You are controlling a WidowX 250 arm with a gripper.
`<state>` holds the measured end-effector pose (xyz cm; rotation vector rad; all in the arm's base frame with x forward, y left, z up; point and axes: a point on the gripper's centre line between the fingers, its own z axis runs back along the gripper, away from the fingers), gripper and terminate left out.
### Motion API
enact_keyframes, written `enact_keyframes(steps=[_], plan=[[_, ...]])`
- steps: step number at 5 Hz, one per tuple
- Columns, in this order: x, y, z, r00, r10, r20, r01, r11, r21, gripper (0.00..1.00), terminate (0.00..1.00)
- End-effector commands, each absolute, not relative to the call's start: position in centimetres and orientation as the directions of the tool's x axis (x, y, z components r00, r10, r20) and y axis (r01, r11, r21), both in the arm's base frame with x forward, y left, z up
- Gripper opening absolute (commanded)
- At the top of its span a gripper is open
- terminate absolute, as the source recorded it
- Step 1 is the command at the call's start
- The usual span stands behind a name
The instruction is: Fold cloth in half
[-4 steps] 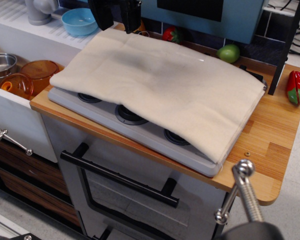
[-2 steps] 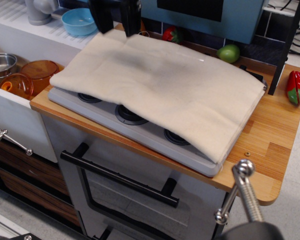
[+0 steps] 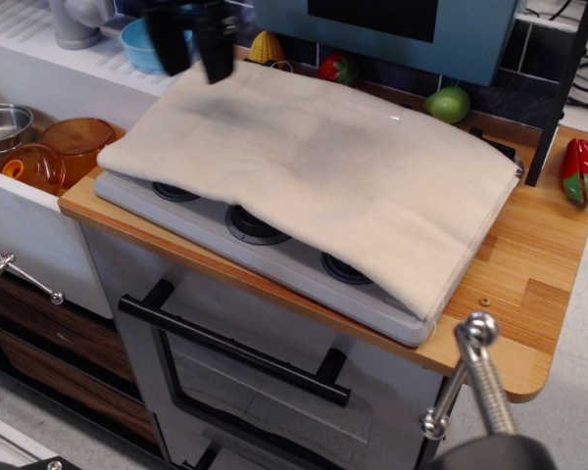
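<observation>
The cream cloth [image 3: 314, 166] lies doubled over on the grey toy stovetop [image 3: 274, 257]. It covers the back and right of the stovetop and leaves the front burners bare, and its layered edges show at the right front corner. My gripper [image 3: 191, 61] is blurred at the top left, above the cloth's far left corner. Its two dark fingers [image 3: 167, 47] stand apart and hold nothing.
A blue bowl [image 3: 137, 41] sits behind the gripper. A metal pot [image 3: 0, 125] and orange plastic dishes [image 3: 69, 142] lie in the sink at left. Toy foods line the back: yellow [image 3: 267, 46], red [image 3: 338, 67], green [image 3: 448, 103]. A red pepper [image 3: 581, 171] and a black post [image 3: 559, 98] stand at right.
The gripper has moved left along the cloth's far edge, uncovering the yellow toy behind it. The cloth has not visibly moved.
</observation>
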<state>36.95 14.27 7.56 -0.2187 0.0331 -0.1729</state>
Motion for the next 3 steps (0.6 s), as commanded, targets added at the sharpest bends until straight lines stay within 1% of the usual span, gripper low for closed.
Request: enact_keyframes(steps=[1, 2, 3], plan=[[37.2, 17.4, 7.8, 0.987, -0.146, 0.063, 0.153, 0.979, -0.135, 1.0, 0.0], [38.2, 18.3, 7.0, 0.991, -0.095, 0.091, 0.107, 0.984, -0.14, 1.0, 0.0], [39.1, 18.7, 5.6, 0.99, -0.101, 0.101, 0.115, 0.981, -0.154, 1.0, 0.0]])
